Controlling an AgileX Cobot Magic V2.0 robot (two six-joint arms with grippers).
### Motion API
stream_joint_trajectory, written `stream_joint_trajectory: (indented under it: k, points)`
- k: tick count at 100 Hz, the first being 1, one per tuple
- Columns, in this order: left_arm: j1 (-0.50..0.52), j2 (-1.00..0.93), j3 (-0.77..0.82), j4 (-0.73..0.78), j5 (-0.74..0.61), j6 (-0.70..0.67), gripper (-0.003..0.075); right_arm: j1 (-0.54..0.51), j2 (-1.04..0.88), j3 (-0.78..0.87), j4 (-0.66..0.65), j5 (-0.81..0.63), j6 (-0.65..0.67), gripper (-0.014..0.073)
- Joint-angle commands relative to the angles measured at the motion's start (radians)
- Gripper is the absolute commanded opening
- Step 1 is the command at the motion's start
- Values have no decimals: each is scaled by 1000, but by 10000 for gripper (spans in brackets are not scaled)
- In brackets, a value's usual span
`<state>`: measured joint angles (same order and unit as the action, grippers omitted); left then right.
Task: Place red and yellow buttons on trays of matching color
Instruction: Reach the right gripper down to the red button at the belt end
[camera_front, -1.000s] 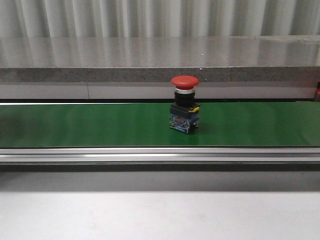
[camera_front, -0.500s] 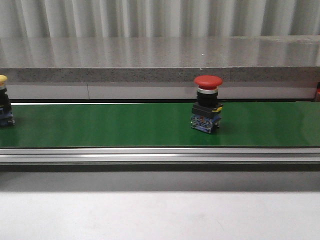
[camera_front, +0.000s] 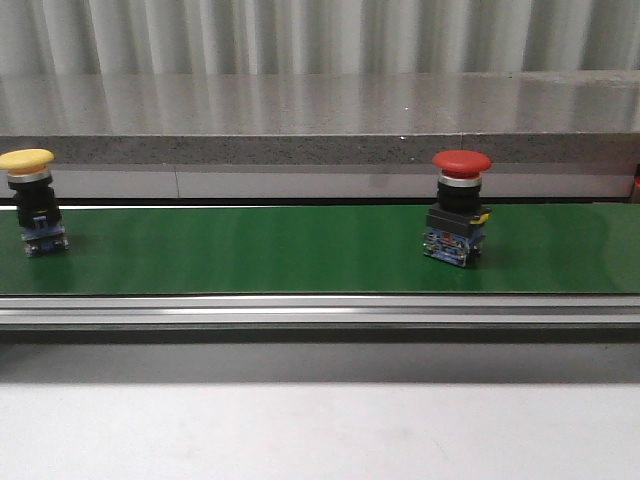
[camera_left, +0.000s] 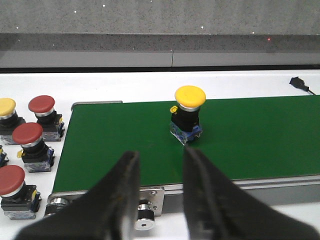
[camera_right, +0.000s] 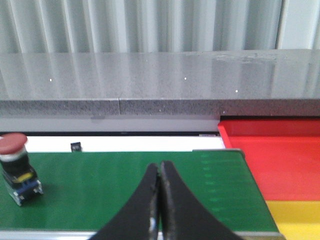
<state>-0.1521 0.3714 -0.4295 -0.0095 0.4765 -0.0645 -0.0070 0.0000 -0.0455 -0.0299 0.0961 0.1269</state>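
You've got a grey speckled stone ledge (camera_front: 320, 150) running the full width behind the bench, pale vertical slatted wall (camera_front: 320, 35) above it. Ledge top is glossy, reflecting the slats. White bench surface (camera_front: 320, 430) along the near edge.

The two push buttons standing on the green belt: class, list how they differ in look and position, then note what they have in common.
The yellow button has a yellow cap; the red button has a red one. In the front view the yellow button stands near the belt's left end, the red button right of centre. The yellow button sits ahead of the open left gripper; the red button is off to one side of the shut right gripper. Both stand upright on black bodies on the green belt.
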Motion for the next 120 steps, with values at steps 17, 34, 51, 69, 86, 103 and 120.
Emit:
stream_joint_trajectory:
  k: [17, 34, 51, 69, 86, 103, 120]
  points:
    - [-8, 3, -23, 1, -98, 4, -20, 0, 272, -326, 30, 326, -1, -66]
    - [-8, 3, -23, 1, -98, 4, -20, 0, 550, -550, 30, 586, -1, -66]
    - [-8, 3, -23, 1, -98, 4, -20, 0, 756, -667, 35, 611, -1, -66]
    - [-8, 3, -23, 1, -98, 4, -20, 0, 873, -680, 43, 583, -1, -1]
    - [-8, 3, -23, 1, -96, 4, -20, 0, 932, -680, 62, 583, -1, 374]
    - [-8, 3, -23, 1, -96, 4, -20, 0, 935, -680, 70, 570, -1, 668]
    - [-8, 3, -23, 1, -96, 4, -20, 0, 960, -699, 109, 556, -50, 633]
